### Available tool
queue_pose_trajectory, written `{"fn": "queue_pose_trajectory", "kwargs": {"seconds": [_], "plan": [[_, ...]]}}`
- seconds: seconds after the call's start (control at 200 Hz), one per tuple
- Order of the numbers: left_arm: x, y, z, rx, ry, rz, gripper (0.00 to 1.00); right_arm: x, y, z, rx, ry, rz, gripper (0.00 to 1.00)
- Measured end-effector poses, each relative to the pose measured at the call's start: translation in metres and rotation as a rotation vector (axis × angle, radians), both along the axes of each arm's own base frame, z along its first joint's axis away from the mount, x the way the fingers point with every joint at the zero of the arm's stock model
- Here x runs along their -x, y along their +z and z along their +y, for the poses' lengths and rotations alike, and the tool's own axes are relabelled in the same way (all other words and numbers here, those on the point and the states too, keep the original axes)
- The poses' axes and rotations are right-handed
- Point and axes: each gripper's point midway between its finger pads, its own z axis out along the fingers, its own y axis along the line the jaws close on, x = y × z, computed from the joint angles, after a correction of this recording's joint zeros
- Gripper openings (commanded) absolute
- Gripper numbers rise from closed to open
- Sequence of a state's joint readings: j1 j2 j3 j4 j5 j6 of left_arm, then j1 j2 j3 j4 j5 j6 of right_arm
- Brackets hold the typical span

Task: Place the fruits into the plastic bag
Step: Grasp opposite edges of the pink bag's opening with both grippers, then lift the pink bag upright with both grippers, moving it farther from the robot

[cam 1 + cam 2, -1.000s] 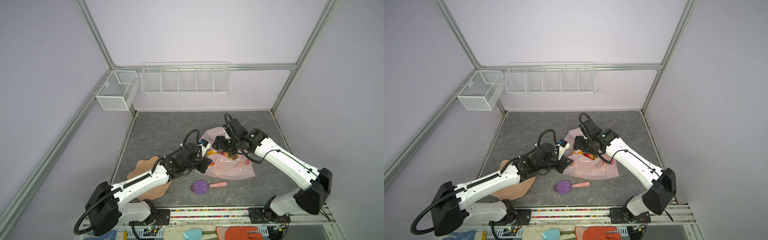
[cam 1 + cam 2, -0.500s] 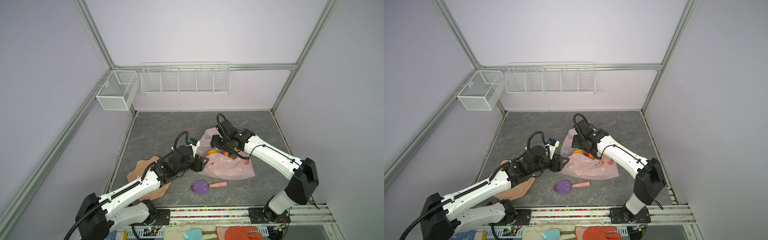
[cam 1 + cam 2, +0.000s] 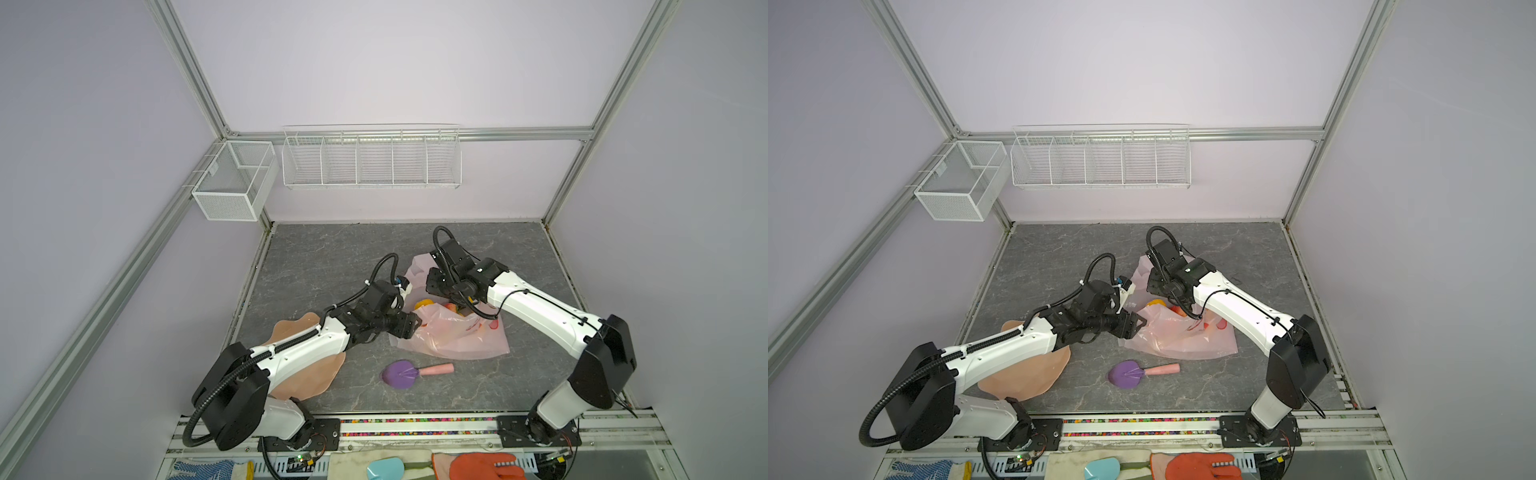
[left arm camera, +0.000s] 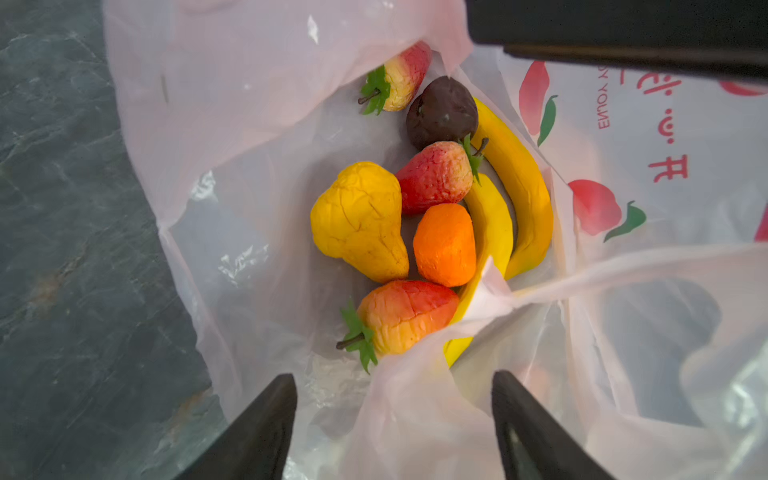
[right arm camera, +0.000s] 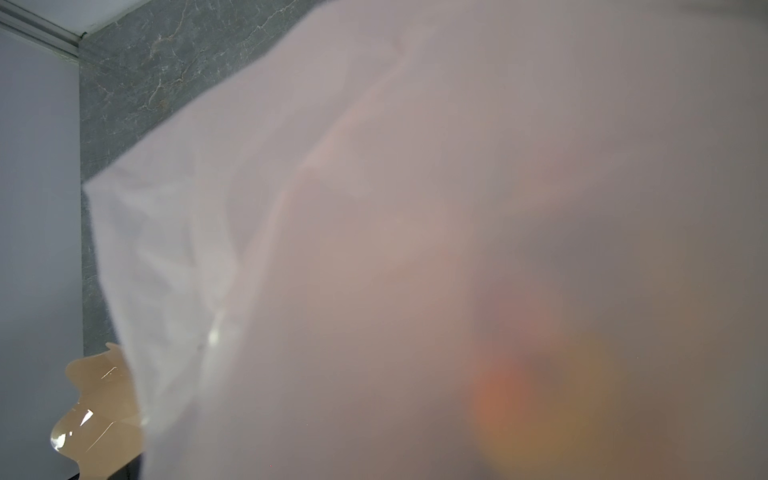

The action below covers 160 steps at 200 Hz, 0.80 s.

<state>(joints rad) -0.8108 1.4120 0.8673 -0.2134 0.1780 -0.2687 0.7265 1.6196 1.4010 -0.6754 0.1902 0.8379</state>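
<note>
Straight ahead of the left jaws, just beyond their tips, lay the fruits, heaped together inside the plastic bag. Those jaws stood released and spread wide, with a loose fold of bag film rising between them but not pinched. The bananas ran lengthwise away from the jaws, along the side of the heap next to the bag's printed wall. The right jaws were down at the bag's opposite rim, beyond the fruits. Film lay across that wrist's lens, so whether they were clenched on it could not be told. The left jaws looked nearer the heap, the right nearer the far rim. No fruit showed loose on the grey bench, so the bagging seemed done. A purple scoop lay apart from the bag, and a flat peach object sat under the left arm. The walls stood well clear.
</note>
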Motion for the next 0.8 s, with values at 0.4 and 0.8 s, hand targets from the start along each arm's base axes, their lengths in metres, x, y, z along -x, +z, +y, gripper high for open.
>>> {"fn": "queue_pose_trajectory", "kwargs": {"seconds": [0.4, 0.8], "plan": [[0.004, -0.019, -0.039, 0.023, -0.2, 0.1, 0.37, 0.001, 0.001, 0.0, -0.005, 0.008, 0.007, 0.27], [0.013, 0.021, -0.035, 0.046, -0.225, 0.088, 0.0, -0.012, 0.025, -0.006, -0.094, -0.046, -0.004, 0.07]]}}
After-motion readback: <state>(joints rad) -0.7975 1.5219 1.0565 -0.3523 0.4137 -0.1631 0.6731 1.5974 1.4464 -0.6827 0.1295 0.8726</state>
